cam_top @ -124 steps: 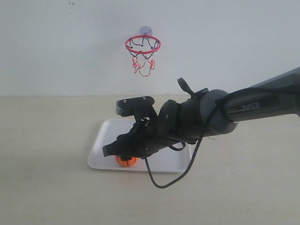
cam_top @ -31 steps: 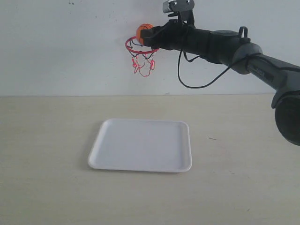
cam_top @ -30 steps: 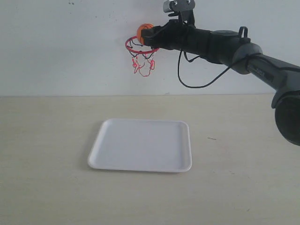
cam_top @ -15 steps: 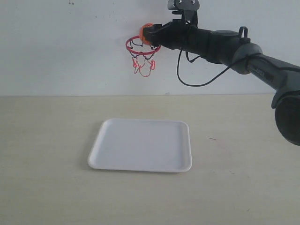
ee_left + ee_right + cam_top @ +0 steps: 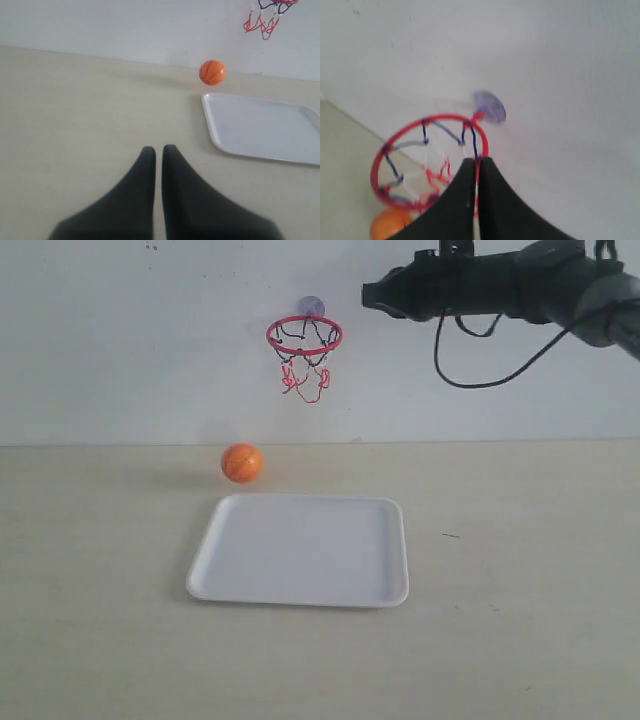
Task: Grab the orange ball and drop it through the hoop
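Note:
The orange ball (image 5: 241, 462) rests on the table just behind the white tray's far left corner, below and left of the hoop (image 5: 304, 336). In the left wrist view the orange ball (image 5: 212, 72) lies beside the tray corner, with the hoop net (image 5: 265, 17) above. My right gripper (image 5: 372, 296) hangs high to the right of the rim, shut and empty. In the right wrist view the hoop (image 5: 427, 160) sits ahead of the right gripper (image 5: 477, 161), and the ball (image 5: 392, 224) shows below it. My left gripper (image 5: 158, 150) is shut over bare table, far from the ball.
A white tray (image 5: 300, 548) lies empty mid-table, also seen in the left wrist view as the tray (image 5: 265, 127). The hoop's suction cup (image 5: 489, 106) sticks to the white wall behind the table. A black cable (image 5: 480, 375) loops under the right arm.
The ball left the right gripper at the rim, dropped, and now lies on the table behind the tray. The right gripper shut and drew back to the right.

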